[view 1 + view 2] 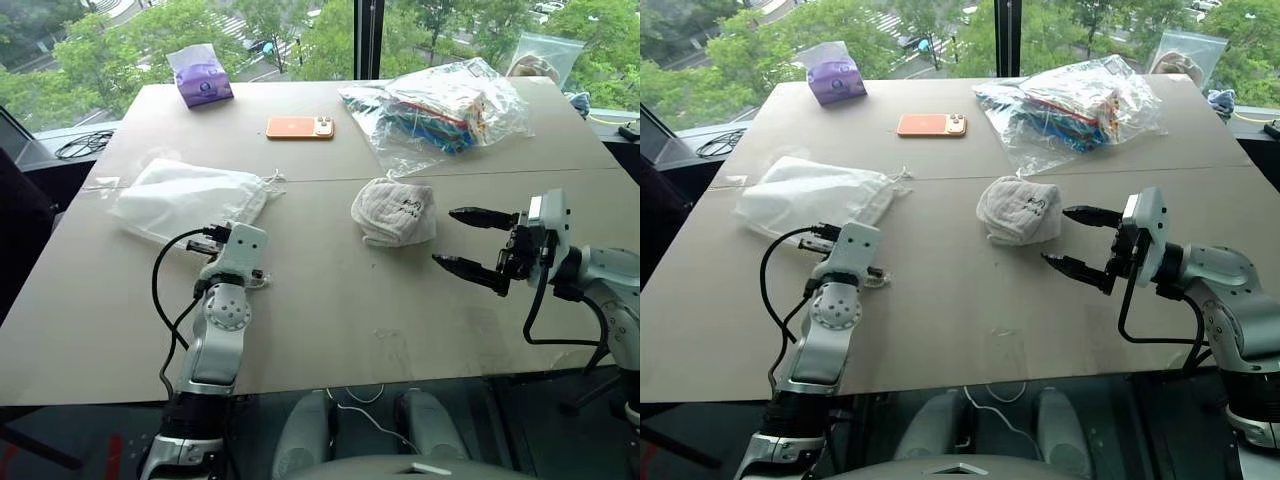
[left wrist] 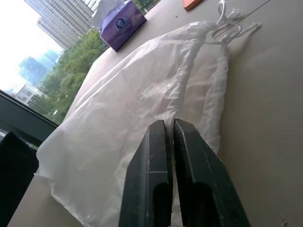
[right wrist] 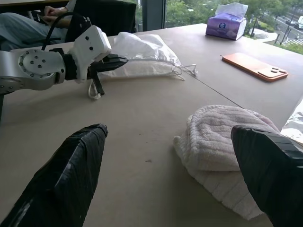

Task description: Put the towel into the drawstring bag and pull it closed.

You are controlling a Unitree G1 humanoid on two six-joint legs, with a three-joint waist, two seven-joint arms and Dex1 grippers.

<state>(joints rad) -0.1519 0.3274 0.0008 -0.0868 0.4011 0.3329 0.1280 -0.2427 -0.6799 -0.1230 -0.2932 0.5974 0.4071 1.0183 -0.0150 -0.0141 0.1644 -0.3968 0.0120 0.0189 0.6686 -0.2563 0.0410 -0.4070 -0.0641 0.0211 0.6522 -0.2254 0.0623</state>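
Observation:
The drawstring bag (image 1: 190, 197) lies flat on the left of the table, its white cords (image 1: 272, 180) trailing toward the middle. My left gripper (image 1: 207, 238) is at the bag's near edge, shut, with the thin fabric (image 2: 142, 94) pinched at its fingertips (image 2: 161, 130). The towel (image 1: 393, 212), an off-white rolled bundle with a small dark mark, sits right of centre. Just to its right my right gripper (image 1: 444, 237) stands wide open and level, pointing at the towel (image 3: 222, 142) without touching it.
At the far side lie a purple tissue pack (image 1: 202, 76), an orange phone (image 1: 299, 127) and a clear plastic bag of colourful items (image 1: 440, 105). A seated person (image 3: 28, 19) is beyond the table's left edge. Bare tabletop (image 1: 330, 300) separates the left gripper from the towel.

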